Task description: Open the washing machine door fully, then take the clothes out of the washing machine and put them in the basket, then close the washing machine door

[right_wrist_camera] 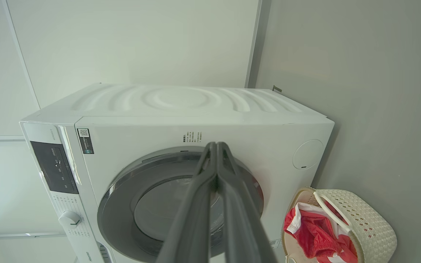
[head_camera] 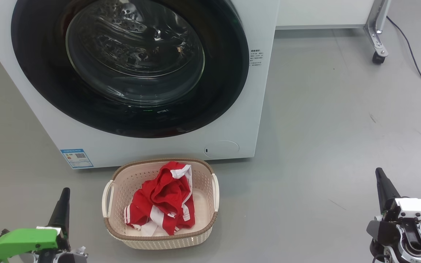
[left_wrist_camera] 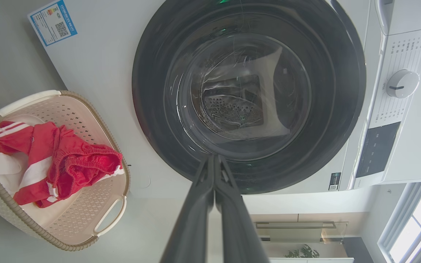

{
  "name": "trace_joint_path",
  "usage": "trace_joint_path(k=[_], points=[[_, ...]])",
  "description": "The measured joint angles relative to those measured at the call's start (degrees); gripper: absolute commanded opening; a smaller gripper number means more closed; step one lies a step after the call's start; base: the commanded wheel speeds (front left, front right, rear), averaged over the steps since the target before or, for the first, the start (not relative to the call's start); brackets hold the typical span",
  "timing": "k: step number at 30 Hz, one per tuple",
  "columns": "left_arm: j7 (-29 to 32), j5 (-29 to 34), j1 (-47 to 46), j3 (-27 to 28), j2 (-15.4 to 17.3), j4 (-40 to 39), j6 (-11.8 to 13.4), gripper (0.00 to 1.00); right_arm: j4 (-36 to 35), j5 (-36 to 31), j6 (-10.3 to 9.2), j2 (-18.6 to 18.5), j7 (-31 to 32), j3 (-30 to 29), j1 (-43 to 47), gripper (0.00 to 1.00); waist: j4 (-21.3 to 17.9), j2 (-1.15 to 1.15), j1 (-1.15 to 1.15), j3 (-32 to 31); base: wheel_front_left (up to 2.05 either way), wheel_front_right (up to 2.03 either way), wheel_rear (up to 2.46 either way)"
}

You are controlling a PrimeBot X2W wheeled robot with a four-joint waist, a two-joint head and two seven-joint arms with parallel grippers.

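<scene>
The washing machine [head_camera: 258, 109], a white boxy front-loader with smooth panels, takes up the upper left of the head view. The washing machine door [head_camera: 133, 62] lies shut, flush against the front. It is a wide glossy black ring around a bulging clear glass bowl, through which the perforated steel drum [head_camera: 130, 22] glints. A small blue label sticker [head_camera: 76, 158] sits at the lower left corner of the front panel.

Just below the machine, at lower centre, the basket [head_camera: 161, 160] stands on the matte grey floor [head_camera: 323, 128]. It is a rounded rectangle of cream perforated plastic with a brown woven-look rim and white side handles. The clothes [head_camera: 163, 199] lie crumpled inside it, bright red fabric with white stripes.

The left end effector [head_camera: 65, 191] at lower left and the right end effector [head_camera: 379, 171] at lower right each have their long dark tapered fingers pressed together. Both hold nothing and are well apart from the basket.
</scene>
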Motion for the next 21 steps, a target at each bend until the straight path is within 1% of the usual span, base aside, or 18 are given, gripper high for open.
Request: trace_joint_path(k=[21], points=[[0.1, 0.0, 0.0, 0.2, 0.0, 0.3, 0.0, 0.00, 0.2, 0.0, 0.16, 0.1, 0.0, -0.1, 0.0, 0.00, 0.0, 0.00, 0.00, 0.0, 0.00, 0.00, 0.00]])
